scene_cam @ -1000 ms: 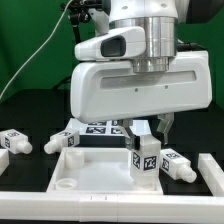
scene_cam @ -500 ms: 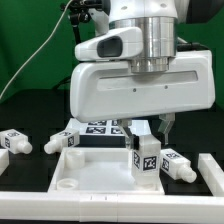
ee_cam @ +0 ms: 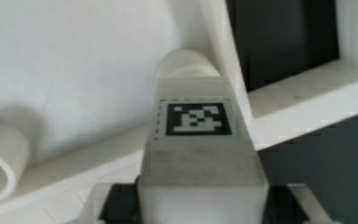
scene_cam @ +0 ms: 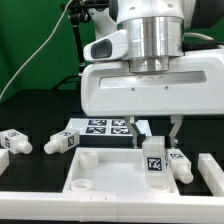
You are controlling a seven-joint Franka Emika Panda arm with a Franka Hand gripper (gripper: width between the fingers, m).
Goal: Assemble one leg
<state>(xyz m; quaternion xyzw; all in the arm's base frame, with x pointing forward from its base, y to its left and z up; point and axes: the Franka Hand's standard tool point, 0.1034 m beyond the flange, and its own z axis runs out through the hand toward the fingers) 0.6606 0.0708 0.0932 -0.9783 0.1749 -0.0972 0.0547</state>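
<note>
Claw (scene_cam: 157, 136) pinches the leg (scene_cam: 153, 160), which you'll find straight below it, long axis vertical, over the panel (scene_cam: 108, 172) corner.

Leg (scene_cam: 153, 160) in the claw (scene_cam: 157, 142): white plastic, smooth, slight sheen. Its tag (ee_cam: 197, 118) is a matt black-and-white print. Claw fingers (ee_cam: 119, 203) dark, dull. Arm housing (scene_cam: 150, 90) glossy white plastic. Cylinder (scene_cam: 155, 35) at its 12 o'clock is brushed metal, satin. Panel (scene_cam: 110, 172) smooth white plastic, semi-matt. Table (scene_cam: 30, 115) black, matt. Marker board (scene_cam: 100, 126) flat, matt white. Loose leg (scene_cam: 62, 143) at the panel's 10 o'clock, same plastic.
</note>
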